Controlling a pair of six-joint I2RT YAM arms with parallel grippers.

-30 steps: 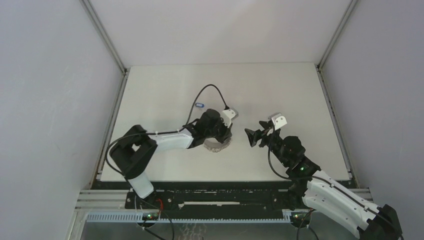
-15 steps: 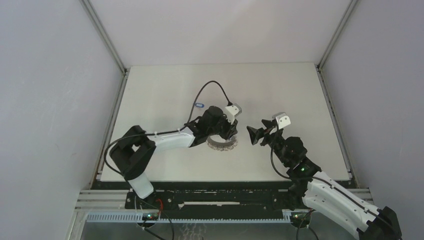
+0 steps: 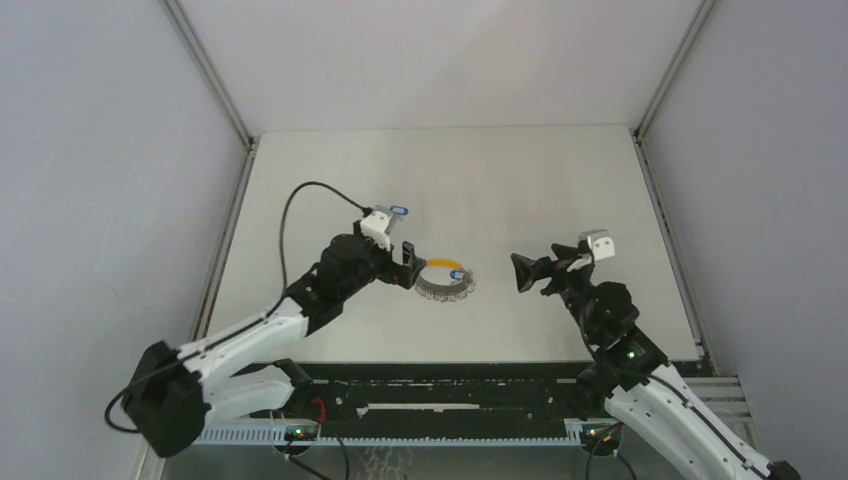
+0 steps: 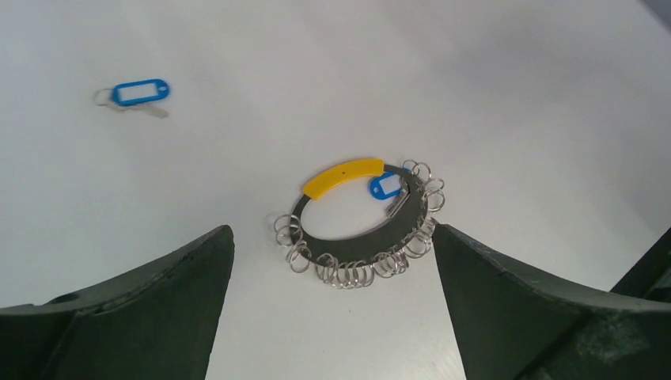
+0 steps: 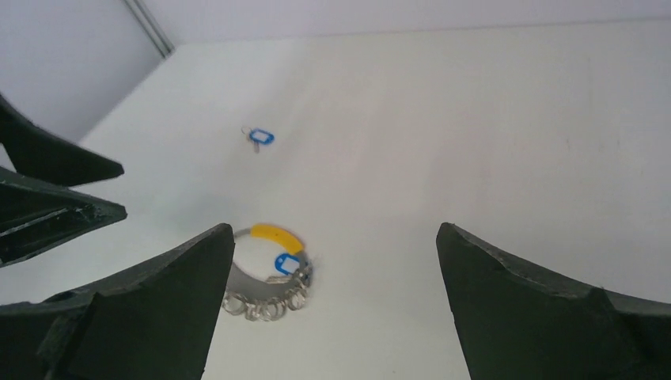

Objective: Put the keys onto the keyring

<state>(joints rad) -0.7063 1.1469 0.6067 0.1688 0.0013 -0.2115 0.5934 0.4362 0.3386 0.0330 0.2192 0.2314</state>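
Overhead and wrist views of two arms over a white table [image 3: 560, 180]. The keyring [image 3: 445, 284] lies flat near the middle of the table, between the two grippers and touching neither. It is a dark flat band; its near arc is hung with small silver split rings [image 4: 348, 273], and its far arc carries a yellow segment [image 4: 344, 176].

One key with a blue tag [image 4: 385, 187] rests at the keyring, just beside the right end of the yellow segment. Its tag lies inside the loop and its metal blade crosses the dark band. Whether it is threaded on cannot be told. The second key [image 4: 140, 93], also with a blue tag, lies alone on the table, apart from the keyring on its far left side.

The left gripper [image 3: 407, 264] hangs just left of the keyring, its jaws spread wide and holding nothing. In the left wrist view both black fingers [image 4: 150, 309] frame the keyring from above. The right gripper [image 3: 523, 273] hangs to the right of the keyring, farther from it, with its jaws likewise spread and empty. Its fingers [image 5: 158, 309] point toward the far side of the table.
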